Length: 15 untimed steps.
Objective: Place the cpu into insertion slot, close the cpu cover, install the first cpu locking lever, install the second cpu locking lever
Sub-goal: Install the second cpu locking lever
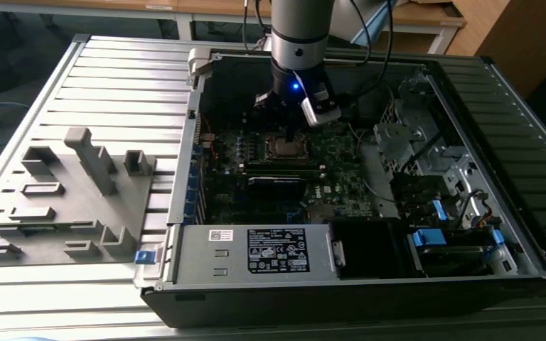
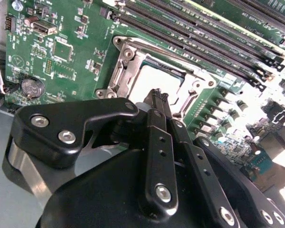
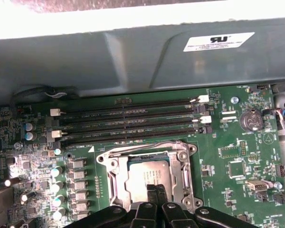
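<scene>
Grey moulded fixture tray (image 1: 60,202), exterior view's left: untouched. Flat square silver-grey cpu (image 3: 149,173): seated in socket, thin silver metal cpu cover (image 3: 115,176) framing it. Black two-finger gripper (image 3: 155,188): fingertips together, empty, hovering over chip. Advice: press gently, keep vertical, avoid memory slots (image 3: 128,118).

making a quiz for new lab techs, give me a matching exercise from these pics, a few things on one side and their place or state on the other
Things:
1. cpu
2. cpu cover
3. pincer
4. coin battery

Place or state:
A. fingers together, tips over the chip
B. round, on the green board beside the socket
C. frame lying flat around the chip
D. seated in the socket, metal top up

Pairs: 1-D, 2-C, 3-A, 4-B
</scene>
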Motion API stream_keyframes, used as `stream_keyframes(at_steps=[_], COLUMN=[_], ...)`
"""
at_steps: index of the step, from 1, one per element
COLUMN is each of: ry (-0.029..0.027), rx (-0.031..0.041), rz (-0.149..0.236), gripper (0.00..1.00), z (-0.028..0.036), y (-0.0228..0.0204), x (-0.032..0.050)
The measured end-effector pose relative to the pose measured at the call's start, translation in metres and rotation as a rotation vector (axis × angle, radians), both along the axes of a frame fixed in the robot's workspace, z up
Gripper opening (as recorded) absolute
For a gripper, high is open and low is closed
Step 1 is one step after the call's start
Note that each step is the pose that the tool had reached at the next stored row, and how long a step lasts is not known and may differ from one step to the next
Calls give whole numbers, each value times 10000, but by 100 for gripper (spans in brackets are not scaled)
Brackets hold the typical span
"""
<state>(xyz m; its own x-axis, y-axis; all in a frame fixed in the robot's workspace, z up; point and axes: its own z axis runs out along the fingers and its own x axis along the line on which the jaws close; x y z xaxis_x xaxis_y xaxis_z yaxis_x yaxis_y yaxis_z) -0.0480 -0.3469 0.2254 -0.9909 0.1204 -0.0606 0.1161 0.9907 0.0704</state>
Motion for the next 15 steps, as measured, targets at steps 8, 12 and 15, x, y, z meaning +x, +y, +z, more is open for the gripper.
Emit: stream_keyframes(at_steps=[8,12,15], ry=[4,0,1], rx=[-7,-1,-2], rz=[0,0,0], gripper=[11,11,11], z=[12,12,13], y=[-1,0,0], x=[0,0,0])
